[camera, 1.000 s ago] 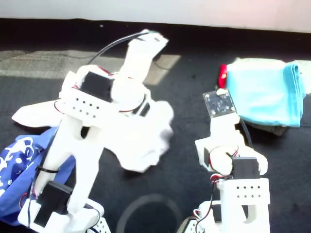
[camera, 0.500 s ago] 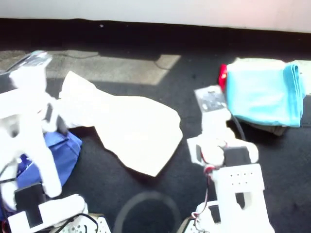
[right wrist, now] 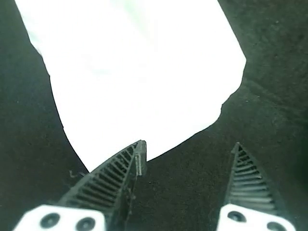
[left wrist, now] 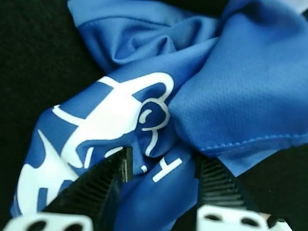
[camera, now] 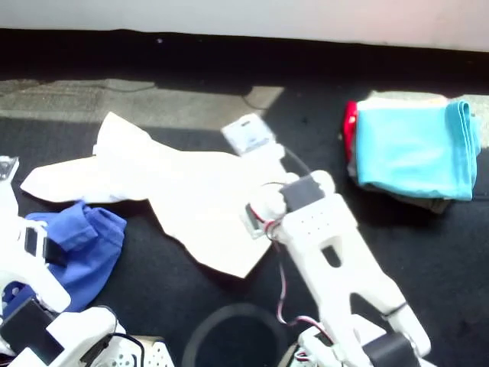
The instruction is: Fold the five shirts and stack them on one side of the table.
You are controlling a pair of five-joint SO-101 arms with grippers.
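Note:
A white shirt (camera: 199, 195) lies spread flat left of the table's middle, one sleeve toward the left edge. My right gripper (right wrist: 188, 147) hangs open just off a corner of the white shirt (right wrist: 134, 72), nothing between its fingers; the right arm (camera: 306, 222) stretches over the shirt's right side. A crumpled blue shirt (camera: 80, 248) with white print lies at the near left. My left gripper (left wrist: 161, 166) is open close above the blue shirt (left wrist: 192, 86). At the far right, a folded cyan shirt (camera: 412, 149) tops a stack with a red one (camera: 350, 122) beneath.
The table (camera: 428, 260) has a black cloth cover. A sunlit patch (camera: 153, 107) crosses its back. A dark ring (camera: 229, 336) marks the near edge between the arm bases. Bare cloth lies in front of the stack.
The left arm let go of the white shirt and swung back left over the blue shirt. The white shirt now lies flat. The right arm moved left, over the white shirt.

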